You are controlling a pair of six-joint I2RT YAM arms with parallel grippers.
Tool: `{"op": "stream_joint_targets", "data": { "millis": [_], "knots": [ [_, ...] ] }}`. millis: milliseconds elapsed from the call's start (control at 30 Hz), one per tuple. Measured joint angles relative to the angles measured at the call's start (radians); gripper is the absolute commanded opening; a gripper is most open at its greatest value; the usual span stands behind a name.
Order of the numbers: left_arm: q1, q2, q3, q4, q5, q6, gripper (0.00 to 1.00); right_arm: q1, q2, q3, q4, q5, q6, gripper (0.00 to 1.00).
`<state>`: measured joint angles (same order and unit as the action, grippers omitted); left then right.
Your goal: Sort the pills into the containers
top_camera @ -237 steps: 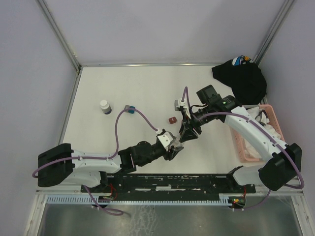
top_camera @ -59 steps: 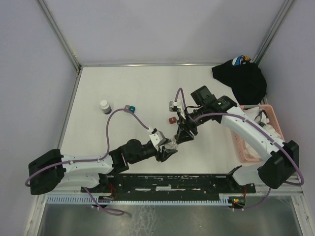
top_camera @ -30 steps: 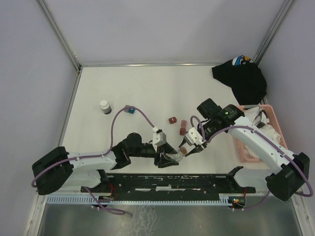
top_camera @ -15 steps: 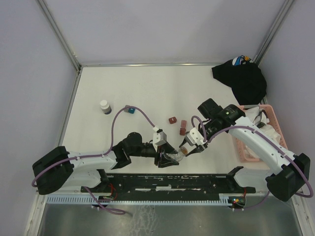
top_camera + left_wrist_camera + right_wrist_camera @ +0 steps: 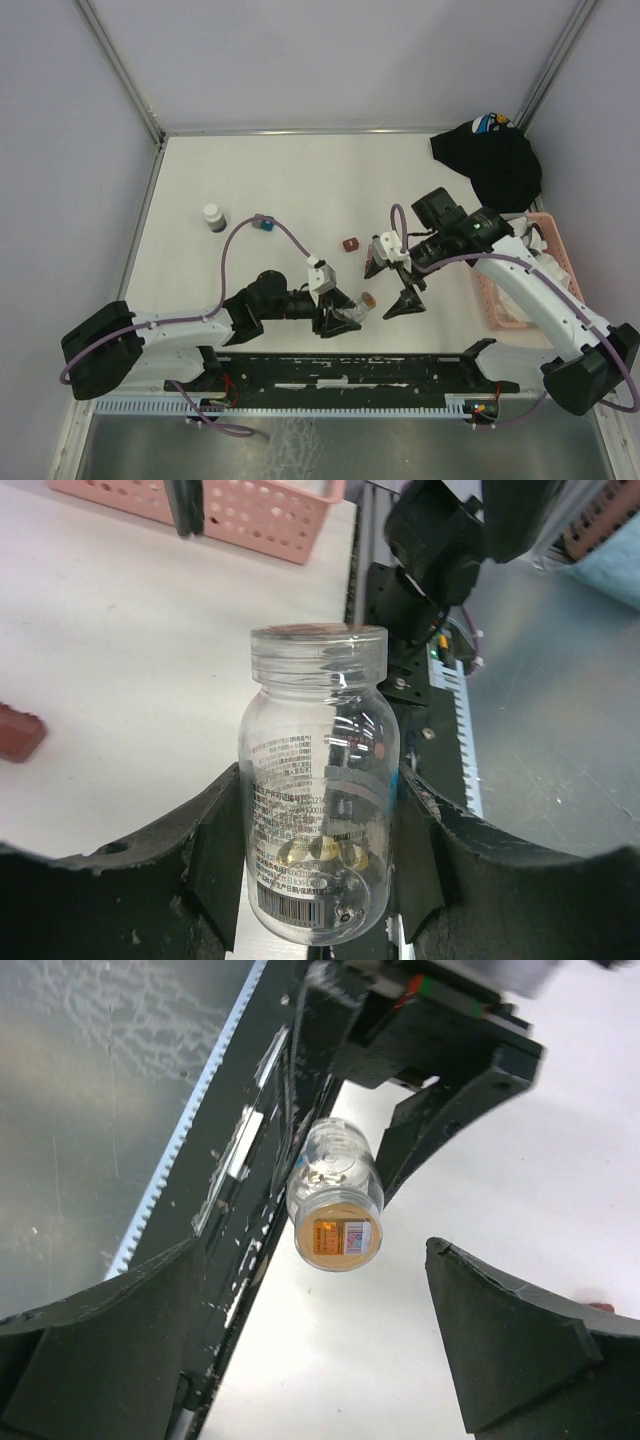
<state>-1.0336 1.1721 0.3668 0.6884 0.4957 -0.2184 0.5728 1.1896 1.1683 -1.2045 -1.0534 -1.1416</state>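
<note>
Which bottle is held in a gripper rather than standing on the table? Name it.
The clear vial with the amber top, clamped in the left gripper. The white-capped bottle stands free on the table, far left.

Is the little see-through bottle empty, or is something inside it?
Not empty. A few yellowish pills sit at the bottom of the clear vial, seen through its wall in the left wrist view.

So the right tool (image 5: pixel 404 302) was sitting right on the amber top of the vial (image 5: pixel 350 313) half a second ago, now it's backed off just a little, jaws spread wide.
</note>
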Motion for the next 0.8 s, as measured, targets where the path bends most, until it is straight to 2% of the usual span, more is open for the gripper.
{"op": "stream_joint_targets", "data": {
  "millis": [167, 367, 567, 800],
  "knots": [
    [-0.034, -0.068, -0.018, -0.032, -0.177, 0.031, 0.03, -0.018, 0.076, 0.089, 0.06, -0.001, 0.273, 0.99],
    [-0.087, -0.095, -0.02, -0.062, -0.388, 0.071, 0.03, -0.018, 0.191, 0.095, 0.164, 0.049, 0.553, 0.98],
    [-0.097, -0.079, -0.02, -0.084, -0.478, 0.082, 0.03, -0.004, 0.199, 0.09, 0.232, 0.095, 0.69, 0.89],
    [-0.099, -0.073, -0.02, -0.097, -0.507, 0.082, 0.03, 0.04, 0.218, 0.089, 0.251, 0.174, 0.744, 0.85]
  ]
}}
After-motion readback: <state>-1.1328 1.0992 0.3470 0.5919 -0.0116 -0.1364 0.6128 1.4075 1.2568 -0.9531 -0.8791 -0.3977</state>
